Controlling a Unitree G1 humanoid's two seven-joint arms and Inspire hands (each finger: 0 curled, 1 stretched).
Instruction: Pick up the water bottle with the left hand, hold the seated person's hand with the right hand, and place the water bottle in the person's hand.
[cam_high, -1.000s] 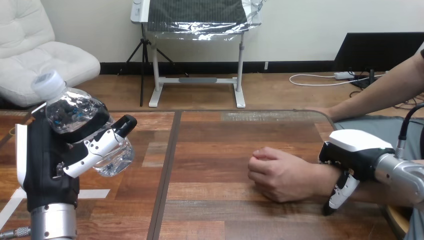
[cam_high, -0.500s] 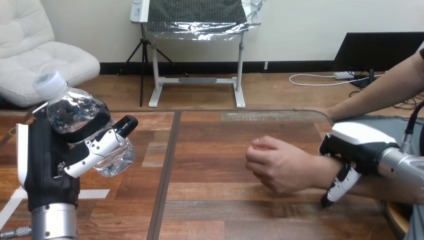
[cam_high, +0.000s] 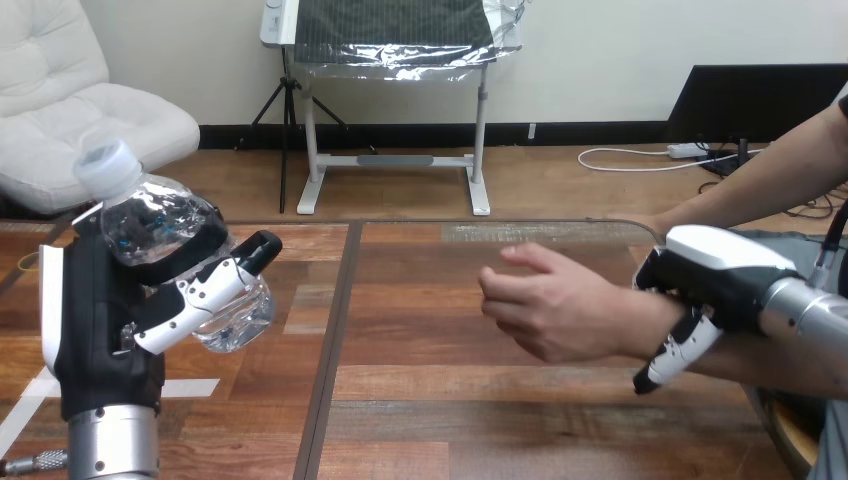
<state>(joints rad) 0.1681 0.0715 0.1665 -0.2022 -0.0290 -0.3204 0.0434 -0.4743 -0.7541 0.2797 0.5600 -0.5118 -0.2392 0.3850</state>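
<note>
My left hand (cam_high: 100, 320) clasped water bottle (cam_high: 160, 222), midsection hidden | my right hand (cam_high: 715, 275) lay over person's wrist (cam_high: 645, 328), grip indiscernible.

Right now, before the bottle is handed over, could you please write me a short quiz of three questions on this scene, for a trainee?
1. True or false: the water bottle already lies in the person's hand.
2. Choose one: the right hand is curled round the person's A) wrist B) fingertips C) elbow.
3. Fill in: the water bottle is held up over the table by the robot's ___ hand.

Key: 1 false, the two are well apart; 2 A; 3 left, the left hand grips it.
</note>
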